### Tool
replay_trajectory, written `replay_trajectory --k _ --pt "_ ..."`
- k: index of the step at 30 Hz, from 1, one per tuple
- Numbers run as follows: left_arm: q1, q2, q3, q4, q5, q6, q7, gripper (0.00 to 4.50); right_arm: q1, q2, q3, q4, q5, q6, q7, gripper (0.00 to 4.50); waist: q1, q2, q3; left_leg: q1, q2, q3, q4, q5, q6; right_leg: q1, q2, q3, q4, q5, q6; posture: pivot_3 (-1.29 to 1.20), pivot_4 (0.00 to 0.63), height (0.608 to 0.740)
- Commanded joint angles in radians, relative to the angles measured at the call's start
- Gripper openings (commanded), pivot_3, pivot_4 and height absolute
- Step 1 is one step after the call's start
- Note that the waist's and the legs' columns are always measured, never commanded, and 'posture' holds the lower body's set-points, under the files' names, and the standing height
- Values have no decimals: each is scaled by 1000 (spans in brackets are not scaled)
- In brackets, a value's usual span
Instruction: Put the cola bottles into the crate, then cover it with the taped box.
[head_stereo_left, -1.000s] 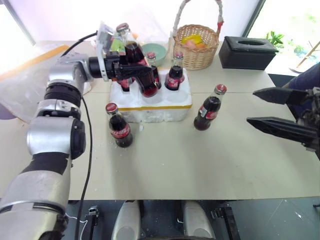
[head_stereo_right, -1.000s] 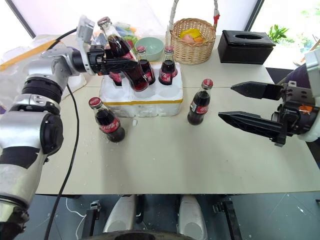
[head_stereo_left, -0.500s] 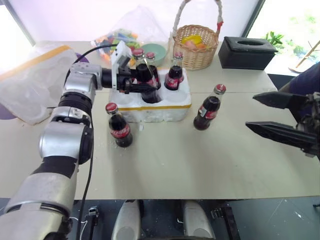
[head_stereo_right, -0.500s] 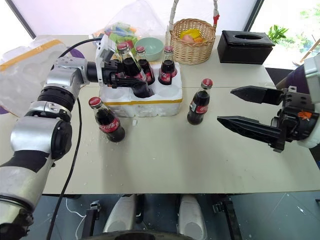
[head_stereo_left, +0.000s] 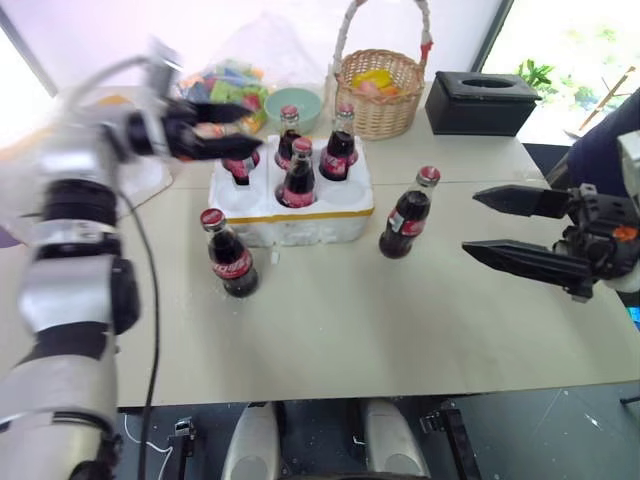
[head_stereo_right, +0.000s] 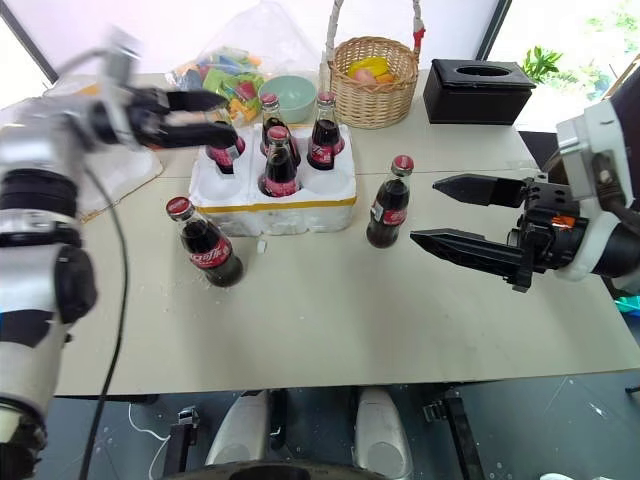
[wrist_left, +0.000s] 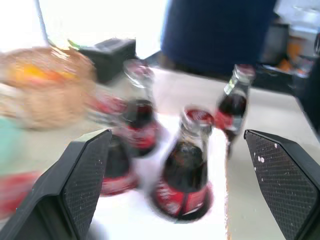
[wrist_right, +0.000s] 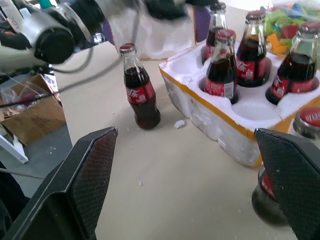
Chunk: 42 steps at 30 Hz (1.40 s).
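cola bottles: glass, heavy for size, smooth, breakable; best gripped round labelled body.

crate (head_stereo_left: 300, 215) mid table (head_stereo_left: 330, 330): four bottles seated in wells, two wells vacant. loose bottle (head_stereo_left: 228, 253) just left of crate, another (head_stereo_left: 409, 212) just right.

left tool (head_stereo_right: 195, 118) jaws apart, empty, above crate's far-left corner. right tool (head_stereo_left: 520, 228) jaws apart, empty, near right bottle.

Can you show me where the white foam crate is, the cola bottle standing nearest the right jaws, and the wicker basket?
crate (head_stereo_right: 272, 214): right eye view, on its front wall below the yellow tape.
cola bottle nearest the right jaws (head_stereo_right: 385, 212): right eye view, on its red label.
wicker basket (head_stereo_right: 374, 100): right eye view, on its woven side.
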Motion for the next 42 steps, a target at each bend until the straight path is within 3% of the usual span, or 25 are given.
replay_trajectory --k 1,6,9,11,13,20,27,35,40,42 --pt "159 150 79 -241 -36 65 29 4437 -26 2 2 8 -11 -27 27 4500 -1 1 -1 1 0 0 0 0 0 1 0 0 0 0 0 0 150 740" --pt "648 342 307 -656 -158 269 -13 4437 1 -13 3 -8 -45 -28 104 4500 -3 1 -1 2 1 1 -2 0 0 1 0 1 -1 0 0 0 150 740" --pt "992 313 467 -930 -181 317 1 4437 18 -16 20 -23 -85 -44 151 4500 9 1 -1 1 1 1 -1 0 -1 1 -1 1 -2 -2 -4 0 150 740" --pt "1101 242 493 -1031 -197 303 78 4437 2 -11 46 -14 -95 -52 162 4500 22 2 -1 1 0 1 0 0 -1 2 -2 1 -3 -3 -5 0 150 740" --pt "1104 145 472 -1114 -253 348 208 4437 -30 -7 88 14 -121 -64 167 4500 31 3 -2 2 0 2 2 0 -1 3 -3 0 -3 -3 -6 0 150 740" --pt "1061 -55 363 -1269 -324 381 508 4437 -72 0 121 34 -139 -58 168 4500 33 2 -2 2 0 3 4 2 -4 7 -4 0 -4 -2 -6 0 150 740" --pt "1095 -66 265 -1261 -348 360 555 4437 -55 18 91 15 -112 -35 117 4500 24 2 -2 3 1 2 2 2 -3 7 -1 1 -2 -3 -4 0 150 740" --pt "1035 -137 36 -1145 -161 144 655 4437 -74 44 82 19 -66 -27 46 4500 28 3 -2 1 0 2 5 1 -3 7 -2 1 -3 -3 -5 0 150 740" --pt "1028 -184 28 -1091 -135 78 709 4437 -68 48 76 12 -48 -27 20 4500 23 3 -2 1 1 2 5 1 -3 7 -1 1 -3 -3 -5 0 150 740" --pt "1044 -172 44 -1099 -159 72 694 3890 -69 49 75 13 -41 -27 10 4500 24 3 -3 2 1 2 5 1 -3 7 -1 1 -2 -3 -5 0 150 740"
